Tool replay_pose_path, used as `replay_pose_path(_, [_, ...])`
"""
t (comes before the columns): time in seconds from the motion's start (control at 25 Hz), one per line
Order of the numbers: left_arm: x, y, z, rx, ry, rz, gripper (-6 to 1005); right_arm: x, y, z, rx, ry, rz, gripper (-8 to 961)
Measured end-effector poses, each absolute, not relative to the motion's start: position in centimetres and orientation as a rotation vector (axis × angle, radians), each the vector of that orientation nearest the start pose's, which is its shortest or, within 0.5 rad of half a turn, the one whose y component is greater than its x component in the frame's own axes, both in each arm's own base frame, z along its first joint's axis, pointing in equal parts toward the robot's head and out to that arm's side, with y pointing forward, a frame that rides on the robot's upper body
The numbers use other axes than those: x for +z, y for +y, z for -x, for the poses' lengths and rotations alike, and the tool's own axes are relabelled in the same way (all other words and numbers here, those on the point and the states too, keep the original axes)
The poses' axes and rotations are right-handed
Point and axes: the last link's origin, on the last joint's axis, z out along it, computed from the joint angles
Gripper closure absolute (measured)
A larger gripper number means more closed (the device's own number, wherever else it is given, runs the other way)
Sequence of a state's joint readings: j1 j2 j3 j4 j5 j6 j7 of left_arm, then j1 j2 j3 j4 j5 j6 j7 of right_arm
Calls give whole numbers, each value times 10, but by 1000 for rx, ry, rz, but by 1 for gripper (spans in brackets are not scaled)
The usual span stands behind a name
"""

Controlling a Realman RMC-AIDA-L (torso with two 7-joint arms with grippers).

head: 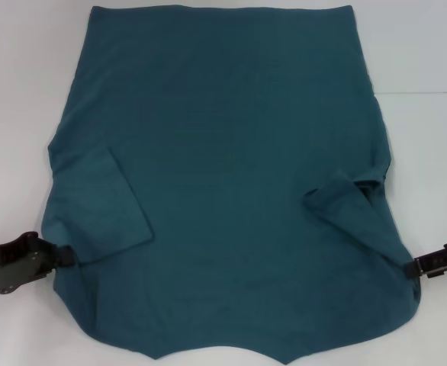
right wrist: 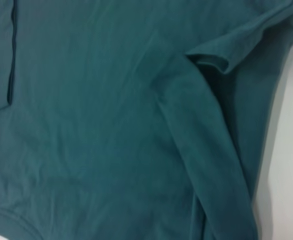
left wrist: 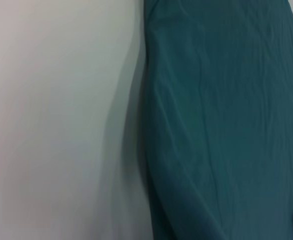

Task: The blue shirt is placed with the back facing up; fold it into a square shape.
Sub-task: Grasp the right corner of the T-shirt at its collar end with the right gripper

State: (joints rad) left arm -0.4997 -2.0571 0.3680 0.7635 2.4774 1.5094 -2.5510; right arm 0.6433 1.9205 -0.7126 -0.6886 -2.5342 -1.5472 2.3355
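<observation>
The big, soft, dark teal-blue shirt (head: 231, 175) is lying flat on the white table (head: 17, 114), sleeves folded in. The left gripper (head: 65, 257) at 8 o'clock and the right gripper (head: 408, 268) at 4 o'clock are touching its side edges; the left one's jaws are closed on the cloth, but I cannot tell how the right one's stand. They are not lifting together yet.

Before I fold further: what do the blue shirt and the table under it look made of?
Blue shirt: seemingly a soft, matte knit such as cotton jersey; it drapes limply, takes fine wrinkles, gives no shine, and its sleeves lie folded inward. Exact fibre cannot be told.
Table: a smooth, pale, hard-looking surface with a faint sheen, perhaps laminate or painted board.
</observation>
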Motion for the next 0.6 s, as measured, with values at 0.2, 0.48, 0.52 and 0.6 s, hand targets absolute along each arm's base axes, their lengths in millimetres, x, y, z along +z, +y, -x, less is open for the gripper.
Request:
replay_pose_path(0.2, [40, 311, 344, 606, 2587, -2130, 975, 46, 349, -311, -71, 1710, 2366, 438])
replay_pose_path(0.48, [41, 311, 345, 612, 2592, -2129, 974, 36, 348, -308, -92, 1714, 2386, 442])
replay_pose_path(0.52, [41, 311, 345, 613, 2594, -2129, 974, 35, 348, -307, -94, 1716, 2387, 443])
replay_pose_path(0.6, [41, 311, 345, 616, 2598, -2130, 974, 33, 349, -304, -94, 1718, 2394, 444])
